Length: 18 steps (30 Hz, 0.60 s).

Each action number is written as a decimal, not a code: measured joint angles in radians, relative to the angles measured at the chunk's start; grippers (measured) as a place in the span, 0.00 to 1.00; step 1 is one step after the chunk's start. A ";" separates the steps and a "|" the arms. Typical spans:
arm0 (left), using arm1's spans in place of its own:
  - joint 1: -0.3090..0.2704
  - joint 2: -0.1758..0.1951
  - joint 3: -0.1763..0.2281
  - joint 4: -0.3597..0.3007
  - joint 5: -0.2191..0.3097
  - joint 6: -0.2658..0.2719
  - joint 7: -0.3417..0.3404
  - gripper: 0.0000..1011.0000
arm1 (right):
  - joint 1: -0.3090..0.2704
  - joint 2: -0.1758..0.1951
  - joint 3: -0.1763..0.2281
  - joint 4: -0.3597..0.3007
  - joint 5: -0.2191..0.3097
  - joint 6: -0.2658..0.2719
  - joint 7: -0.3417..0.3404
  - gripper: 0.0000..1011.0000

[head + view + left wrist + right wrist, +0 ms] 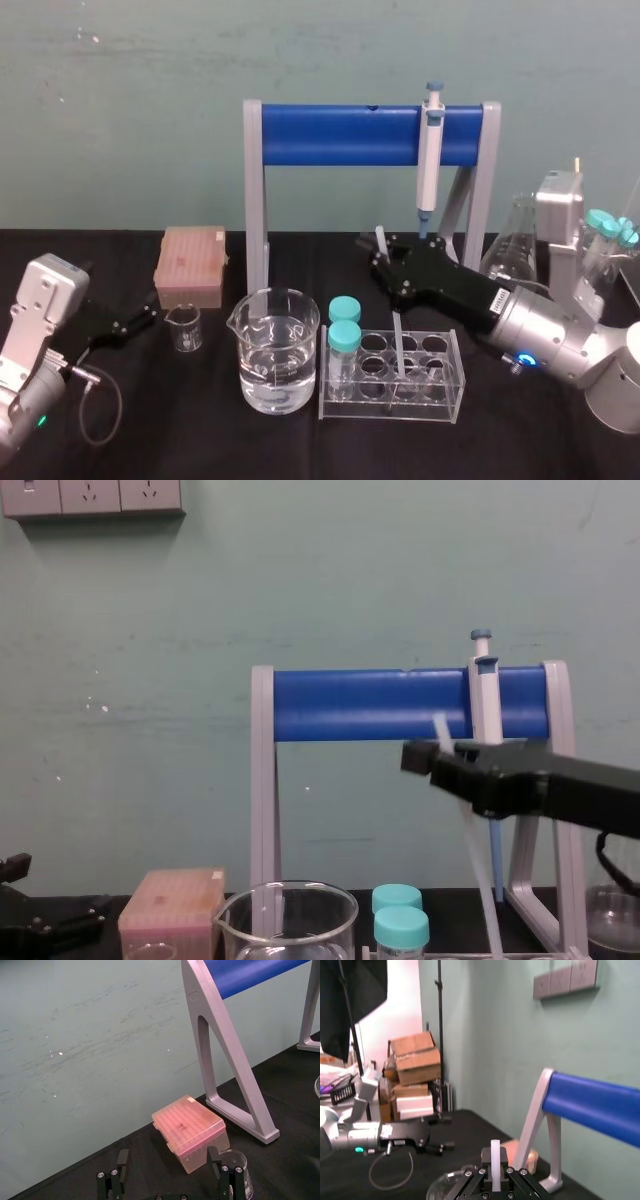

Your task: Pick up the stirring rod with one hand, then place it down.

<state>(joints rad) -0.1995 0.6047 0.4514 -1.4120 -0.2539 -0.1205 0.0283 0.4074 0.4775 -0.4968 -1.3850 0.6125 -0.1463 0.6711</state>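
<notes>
The stirring rod [398, 340] is a thin whitish stick, tilted, with my right gripper [383, 258] shut on its upper part. Its top pokes out above the fingers, and its lower end reaches down over the clear tube rack [455, 385]; I cannot tell whether it touches the rack. In the chest view the stirring rod [470, 845] slants down from the right gripper [420, 759] in front of the blue stand. The right wrist view has the stirring rod [495, 1157] pinched between the black fingers. My left gripper [150, 316] rests open at the table's left, its fingers [122, 1161] spread apart.
A large beaker of water [278, 355] stands left of the rack, which holds two teal-capped tubes [344, 335]. A small beaker [184, 328] and pink tip box [190, 265] sit near the left gripper. A pipette [430, 160] hangs on the blue stand [340, 135]; a flask [512, 245] stands at right.
</notes>
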 joint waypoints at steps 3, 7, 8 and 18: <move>0.000 0.000 0.000 0.000 0.000 0.000 0.000 0.99 | -0.020 0.006 0.018 -0.025 0.001 -0.019 0.001 0.06; 0.000 0.000 0.000 0.000 0.000 0.000 0.000 0.99 | -0.035 0.017 0.044 -0.059 0.001 -0.034 0.000 0.06; 0.000 0.000 0.000 0.000 0.000 0.000 0.000 0.99 | -0.037 0.020 0.057 -0.072 0.003 -0.040 -0.001 0.06; 0.000 0.000 0.000 0.000 0.000 0.000 0.000 0.99 | -0.013 0.024 0.149 -0.161 0.080 -0.047 -0.002 0.06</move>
<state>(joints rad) -0.1995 0.6047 0.4514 -1.4120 -0.2539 -0.1206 0.0283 0.3945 0.5019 -0.3474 -1.5465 0.6928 -0.1936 0.6686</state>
